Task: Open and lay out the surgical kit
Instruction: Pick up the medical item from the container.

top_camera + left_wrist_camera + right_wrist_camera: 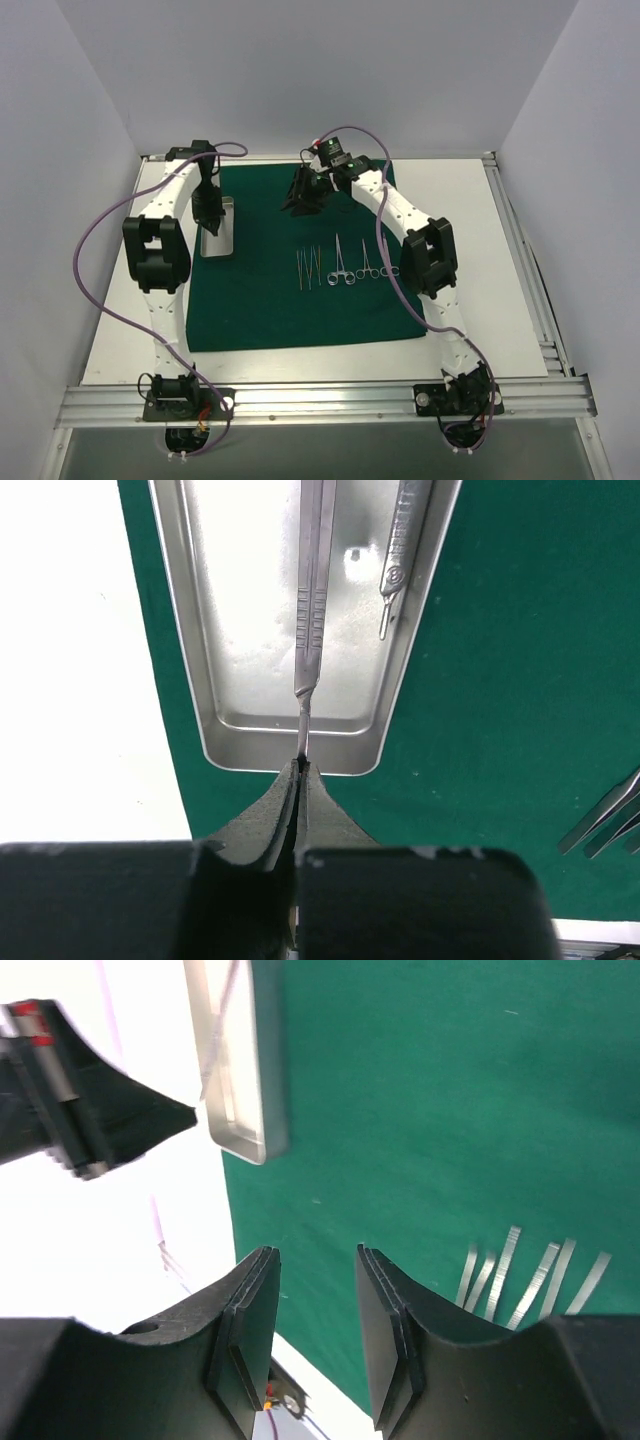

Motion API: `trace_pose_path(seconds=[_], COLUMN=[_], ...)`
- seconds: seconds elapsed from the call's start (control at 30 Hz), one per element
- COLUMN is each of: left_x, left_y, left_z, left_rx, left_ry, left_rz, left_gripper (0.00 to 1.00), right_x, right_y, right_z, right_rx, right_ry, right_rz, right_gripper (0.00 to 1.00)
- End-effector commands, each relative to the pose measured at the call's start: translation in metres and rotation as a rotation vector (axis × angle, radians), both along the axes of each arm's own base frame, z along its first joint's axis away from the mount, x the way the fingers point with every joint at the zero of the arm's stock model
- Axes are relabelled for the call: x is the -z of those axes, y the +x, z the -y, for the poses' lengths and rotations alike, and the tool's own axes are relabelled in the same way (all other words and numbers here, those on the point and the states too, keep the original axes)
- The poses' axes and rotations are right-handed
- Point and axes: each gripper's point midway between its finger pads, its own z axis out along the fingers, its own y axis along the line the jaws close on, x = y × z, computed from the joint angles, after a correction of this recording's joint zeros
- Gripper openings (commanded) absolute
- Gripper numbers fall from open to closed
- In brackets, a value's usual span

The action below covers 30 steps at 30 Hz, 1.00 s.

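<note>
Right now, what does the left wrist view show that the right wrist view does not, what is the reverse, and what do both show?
Only left wrist: the inside of the tray, where the left gripper is shut on the narrow end of one scalpel handle and a second handle lies loose. Only right wrist: the right gripper, open and empty, and the left gripper seen from outside near the tray. Both: the tray, the green cloth, and steel tools lying on it at the right edge.

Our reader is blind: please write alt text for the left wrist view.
The left gripper is shut on the narrow tip of a steel scalpel handle that extends over a silver tray. A second handle lies in the tray, which sits on dark green cloth.
</note>
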Motion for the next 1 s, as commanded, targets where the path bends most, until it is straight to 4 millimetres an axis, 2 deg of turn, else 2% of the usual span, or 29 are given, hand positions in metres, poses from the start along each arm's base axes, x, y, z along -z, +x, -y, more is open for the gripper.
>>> trace_pose_path(seconds=[0.0,0.1,0.2,0.27,0.3,0.33,0.4,0.47,0.6,0.97], left_x=[-0.023,-0.021,-0.021,-0.021,-0.023,-0.023,-0.024,-0.023,-0.025,-0.024], left_y=[-0.001,-0.003,-0.007,-0.009,-0.009,-0.009,-0.012,-0.015,-0.020,-0.036], left_z=[-0.003,-0.003,-0.003,-0.003,-0.003,-0.003,-0.003,-0.003,-0.002,0.001], left_rx=[0.007,0.012,0.021,0.026,0.027,0.027,0.029,0.031,0.032,0.032], left_ry=[-0.007,-0.010,-0.008,-0.009,-0.009,-0.009,-0.012,-0.014,-0.021,-0.041], left_rz=[0.057,0.052,0.050,0.047,0.051,0.054,0.054,0.051,0.054,0.048], left_gripper=[0.02,0.02,0.02,0.02,0.02,0.02,0.02,0.02,0.02,0.02], right_x=[-0.037,-0.035,-0.045,-0.036,-0.040,-0.032,-0.033,-0.024,-0.017,-0.002], right_y=[0.010,0.009,0.011,0.005,0.006,0.005,-0.004,-0.015,-0.031,-0.062], right_z=[-0.015,-0.031,-0.061,-0.080,-0.088,-0.096,-0.114,-0.130,-0.150,-0.184], right_rx=[0.002,0.024,0.006,0.017,0.016,0.039,0.027,0.017,-0.009,-0.042], right_ry=[0.116,0.183,0.286,0.329,0.370,0.390,0.418,0.423,0.436,0.460], right_rz=[0.050,-0.007,0.014,-0.063,-0.057,-0.113,-0.127,-0.160,-0.183,-0.247], right_gripper=[0.37,0.39,0.40,0.40,0.39,0.39,0.36,0.36,0.36,0.35])
